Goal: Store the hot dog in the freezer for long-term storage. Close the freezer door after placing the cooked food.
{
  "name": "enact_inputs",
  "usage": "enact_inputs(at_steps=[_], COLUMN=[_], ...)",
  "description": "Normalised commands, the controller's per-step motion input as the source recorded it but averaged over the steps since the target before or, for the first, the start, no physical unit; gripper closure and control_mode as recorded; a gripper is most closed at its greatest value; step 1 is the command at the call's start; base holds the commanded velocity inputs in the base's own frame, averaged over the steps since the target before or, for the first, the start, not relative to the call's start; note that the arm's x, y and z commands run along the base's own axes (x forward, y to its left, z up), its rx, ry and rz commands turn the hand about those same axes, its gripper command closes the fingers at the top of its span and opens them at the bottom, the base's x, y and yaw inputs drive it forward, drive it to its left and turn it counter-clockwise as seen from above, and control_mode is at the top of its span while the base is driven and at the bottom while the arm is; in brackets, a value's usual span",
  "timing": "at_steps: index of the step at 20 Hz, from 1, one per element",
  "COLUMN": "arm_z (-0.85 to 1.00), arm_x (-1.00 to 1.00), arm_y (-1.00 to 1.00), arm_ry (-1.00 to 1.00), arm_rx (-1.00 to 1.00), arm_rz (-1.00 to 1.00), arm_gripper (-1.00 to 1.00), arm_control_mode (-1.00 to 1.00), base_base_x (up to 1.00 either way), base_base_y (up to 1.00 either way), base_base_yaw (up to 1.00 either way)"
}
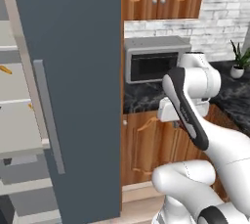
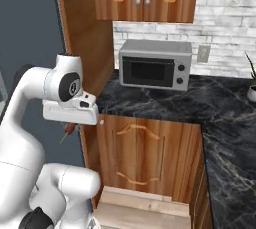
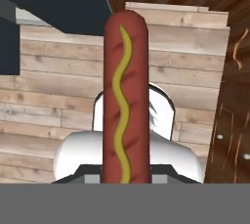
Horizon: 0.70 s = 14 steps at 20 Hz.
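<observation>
The hot dog (image 3: 124,96), reddish brown with a yellow mustard line, stands upright in the middle of the hand view. In the right base view it pokes down as a thin dark stick (image 2: 69,130) below the hand. My gripper (image 2: 70,125) is shut on it, in front of the wooden base cabinet and right of the fridge. The fridge door (image 1: 78,71) stands shut, its grey bar handle (image 1: 49,120) facing me. Left of it the freezer (image 1: 17,120) shows pale grey shelves and drawers. In the left base view my forearm covers most of the gripper (image 1: 177,123).
A grey microwave (image 2: 155,65) sits on the black marble counter (image 2: 200,103), with wooden cabinets above and below. Small orange bits (image 1: 5,69) lie on an upper freezer shelf. A potted plant (image 1: 239,61) stands at the counter's far right. Wooden floor (image 3: 49,96) lies beneath the hand.
</observation>
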Motion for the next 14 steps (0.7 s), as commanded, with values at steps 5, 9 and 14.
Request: enact_inputs(at_steps=[5, 9, 14], arm_z=[0.00, 0.00, 0.00], arm_x=[0.00, 0.00, 0.00], arm_y=[0.00, 0.00, 0.00], arm_ry=[0.00, 0.00, 0.00], arm_rx=[0.00, 0.00, 0.00], arm_rz=[0.00, 0.00, 0.00], arm_gripper=[1.00, 1.00, 1.00], arm_control_mode=[1.00, 1.00, 1.00], base_base_x=[-0.22, -0.13, -0.04], base_base_y=[0.87, 0.63, 0.38], base_base_yaw=[-0.01, 0.00, 0.08])
